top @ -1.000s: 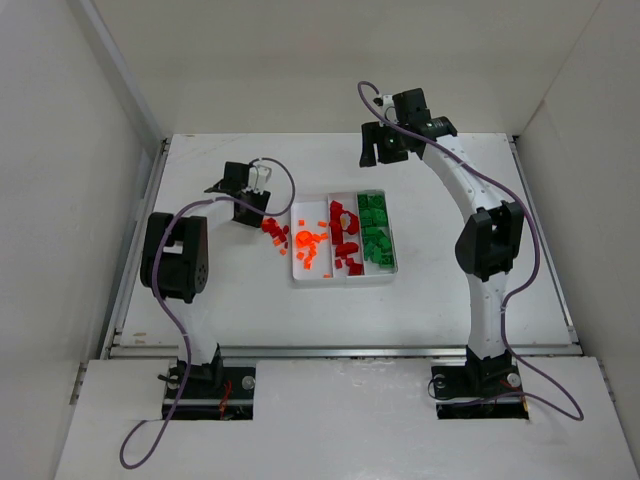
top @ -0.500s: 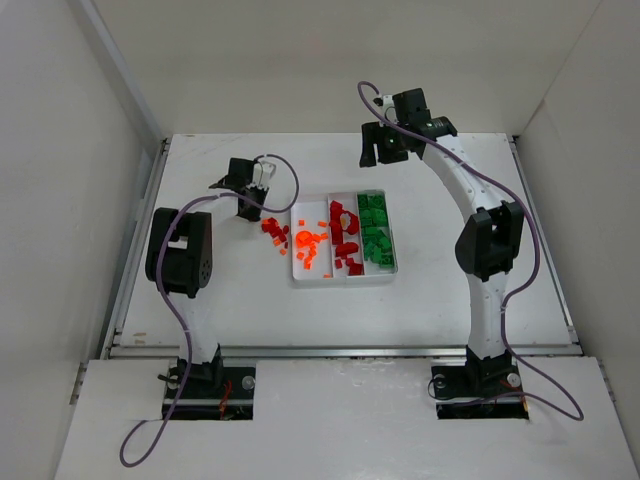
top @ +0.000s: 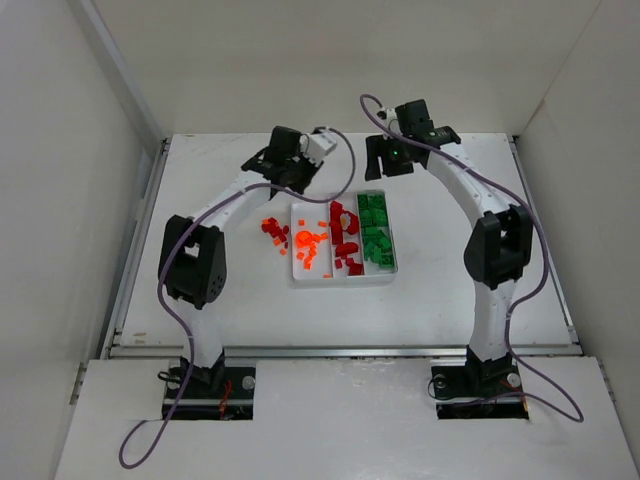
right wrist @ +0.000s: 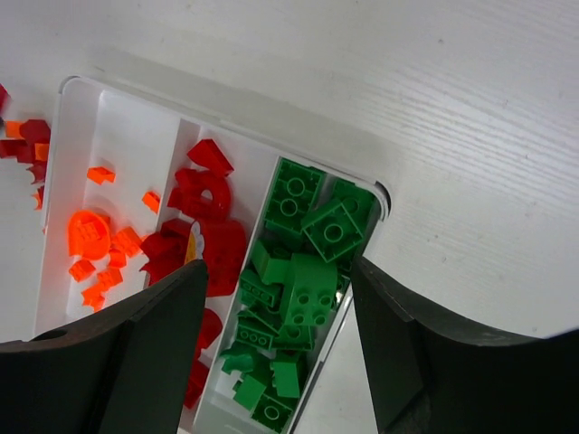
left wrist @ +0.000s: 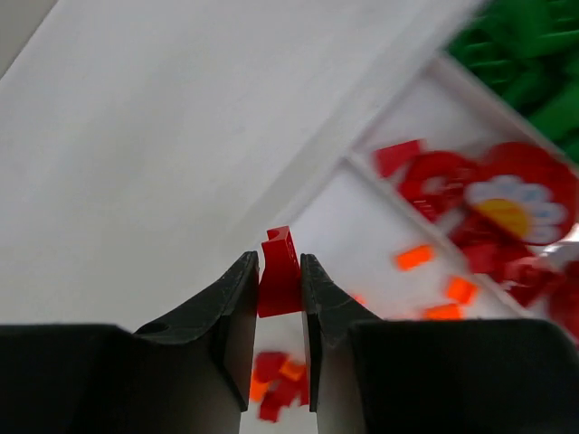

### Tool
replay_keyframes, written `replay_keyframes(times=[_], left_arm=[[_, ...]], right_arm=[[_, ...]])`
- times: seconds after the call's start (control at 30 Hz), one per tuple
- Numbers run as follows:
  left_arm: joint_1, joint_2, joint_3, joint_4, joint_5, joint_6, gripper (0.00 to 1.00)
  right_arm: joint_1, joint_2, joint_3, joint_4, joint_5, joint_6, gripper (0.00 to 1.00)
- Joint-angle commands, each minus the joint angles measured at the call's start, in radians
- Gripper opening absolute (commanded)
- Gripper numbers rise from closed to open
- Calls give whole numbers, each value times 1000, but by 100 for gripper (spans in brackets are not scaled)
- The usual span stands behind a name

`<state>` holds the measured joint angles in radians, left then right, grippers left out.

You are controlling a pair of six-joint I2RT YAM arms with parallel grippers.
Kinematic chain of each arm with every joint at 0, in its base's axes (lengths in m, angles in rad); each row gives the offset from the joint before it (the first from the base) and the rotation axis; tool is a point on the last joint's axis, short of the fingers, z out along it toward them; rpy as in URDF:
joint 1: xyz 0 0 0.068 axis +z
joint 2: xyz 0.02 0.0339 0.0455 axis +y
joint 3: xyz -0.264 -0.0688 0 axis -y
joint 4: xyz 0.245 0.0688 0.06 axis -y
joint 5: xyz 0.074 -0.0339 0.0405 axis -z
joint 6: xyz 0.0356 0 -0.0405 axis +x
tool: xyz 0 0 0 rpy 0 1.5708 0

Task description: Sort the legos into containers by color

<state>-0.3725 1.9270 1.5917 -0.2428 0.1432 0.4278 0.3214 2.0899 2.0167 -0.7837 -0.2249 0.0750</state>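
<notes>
Swung from the loose pile [top: 272,230] to the far-left corner of the tray [top: 340,284], left end effector [left wrist: 279,262] clenches a dark red lego [left wrist: 280,285]; the red middle compartment [left wrist: 434,113], running 12 to 6, lies at its 5 o'clock seen from above; right end effector [right wrist: 276,271] gapes empty

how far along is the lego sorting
Mostly done: in the tray, green bricks sit in the right compartment, dark red pieces in the middle, orange ones in the left. In hand: the left end effector is shut on one dark red piece. Left: a small red-and-orange pile on the table beside the tray.
</notes>
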Motion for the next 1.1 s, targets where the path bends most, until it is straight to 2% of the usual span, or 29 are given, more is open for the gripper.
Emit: replay_keyframes(times=[0.0, 0.13, 0.33, 0.37, 0.4, 0.47, 0.5, 0.6, 0.67, 0.87, 0.97, 1.07], left_arm=[[-93, -46, -13, -76, 182, 28, 0], [-187, -46, -73, -67, 184, 28, 0], [-262, -46, -130, -18, 170, 39, 1], [-294, -46, -162, 2, 182, 48, 18], [-295, -46, -162, 2, 182, 48, 18], [-306, -46, -173, 2, 182, 37, 26], [-306, -46, -173, 2, 170, 25, 36], [-315, -56, -182, 2, 159, 14, 52], [-315, -66, -182, 2, 147, 3, 73], [-300, -98, -56, -70, 102, -47, 73], [-226, -146, -10, -122, 78, -66, 73], [-120, -236, -50, -151, 36, -115, 70]], right_arm=[[1, -120, -36, 50, 30, 0, 71], [1, -157, -64, 41, 62, -24, 71], [1, -179, -105, 32, 85, -35, 71], [1, -188, -105, 23, 55, -35, 71], [1, -188, -105, 23, 55, -35, 71], [1, -211, -131, 32, 55, -35, 71], [1, -211, -141, 32, 55, -35, 71], [1, -237, -170, 41, 55, -35, 71], [1, -246, -179, 41, 55, -35, 71], [1, -246, -156, 52, 24, -26, 71], [1, -225, -96, 52, -2, -26, 71], [22, -170, -1, 32, -24, -17, 71]])
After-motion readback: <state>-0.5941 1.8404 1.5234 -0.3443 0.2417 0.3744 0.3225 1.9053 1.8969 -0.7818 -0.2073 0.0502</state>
